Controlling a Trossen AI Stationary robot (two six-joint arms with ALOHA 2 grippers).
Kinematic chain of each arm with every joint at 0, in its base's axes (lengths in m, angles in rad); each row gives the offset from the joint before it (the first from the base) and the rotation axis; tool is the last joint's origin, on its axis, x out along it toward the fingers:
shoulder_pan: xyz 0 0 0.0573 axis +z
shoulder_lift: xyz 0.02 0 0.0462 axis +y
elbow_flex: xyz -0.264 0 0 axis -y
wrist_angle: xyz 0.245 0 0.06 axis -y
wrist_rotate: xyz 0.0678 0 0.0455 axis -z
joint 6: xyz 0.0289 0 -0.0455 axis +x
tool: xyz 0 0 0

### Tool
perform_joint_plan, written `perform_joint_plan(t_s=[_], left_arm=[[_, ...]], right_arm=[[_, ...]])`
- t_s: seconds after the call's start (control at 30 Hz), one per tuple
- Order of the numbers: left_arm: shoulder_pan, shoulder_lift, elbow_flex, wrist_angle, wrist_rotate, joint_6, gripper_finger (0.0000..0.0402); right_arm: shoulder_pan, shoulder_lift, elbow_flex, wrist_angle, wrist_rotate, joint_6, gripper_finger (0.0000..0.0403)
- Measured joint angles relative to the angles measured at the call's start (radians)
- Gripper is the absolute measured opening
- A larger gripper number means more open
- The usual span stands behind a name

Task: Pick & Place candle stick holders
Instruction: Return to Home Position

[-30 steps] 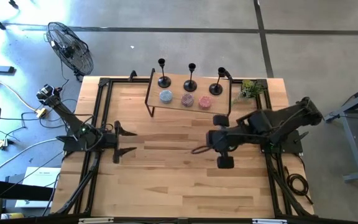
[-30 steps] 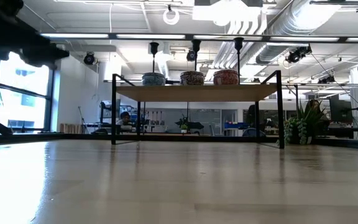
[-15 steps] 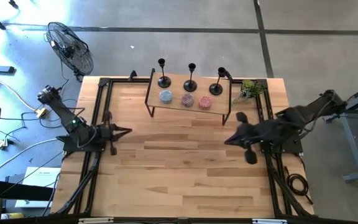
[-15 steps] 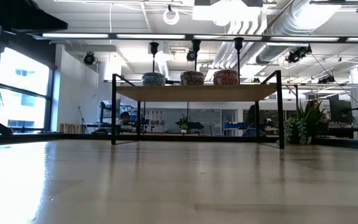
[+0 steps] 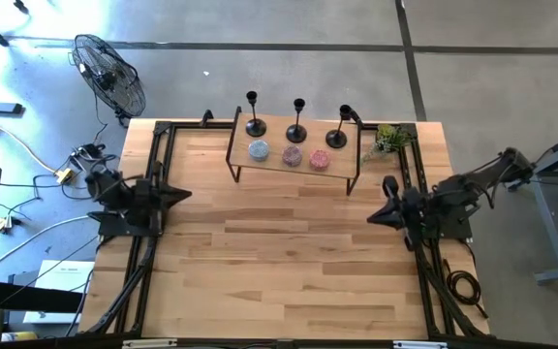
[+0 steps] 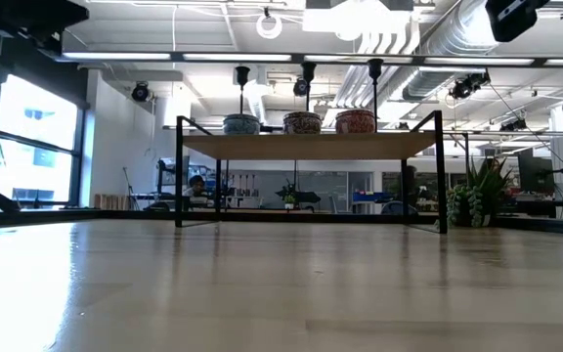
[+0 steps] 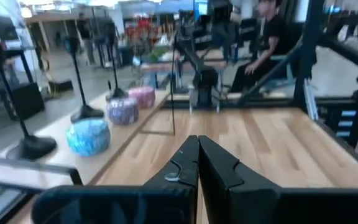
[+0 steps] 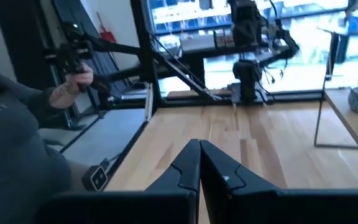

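Note:
Three black candle stick holders stand on their round bases along the far side of a wooden shelf. They also show in the low view, the left one among them, and all three candle stick holders show in the left wrist view. My left gripper is shut with nothing in it, drawn back at the table's left edge and pointing right. My right gripper is shut with nothing in it, at the table's right edge and pointing left.
Three small bowls, blue, purple and pink, sit on the shelf in front of the holders. A potted plant stands at the far right corner. Black rails frame the table. A person sits beyond the right edge.
My left gripper has shut and drawn back toward the table's left edge. My right gripper, shut throughout, has drawn back from the table's middle toward the right edge. The holders have stayed on the shelf.

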Motion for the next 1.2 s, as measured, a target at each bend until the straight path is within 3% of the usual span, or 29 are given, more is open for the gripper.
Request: perform_joint_plan(t_s=[0.4, 0.73, 1.2], left_arm=[[0.0, -0.002, -0.158, 0.106, 0.054, -0.101, 0.0], [0.0, -0.002, -0.262, 0.19, 0.128, -0.127, 0.0], [0.0, -0.002, -0.3, 0.199, 0.177, -0.126, 0.0]], right_arm=[[0.0, -0.027, -0.215, 0.279, -0.061, -0.18, 0.0], [-0.001, -0.037, -0.405, 0.504, -0.066, -0.154, 0.0], [-0.001, -0.05, -0.467, 0.561, -0.058, -0.224, 0.0]])
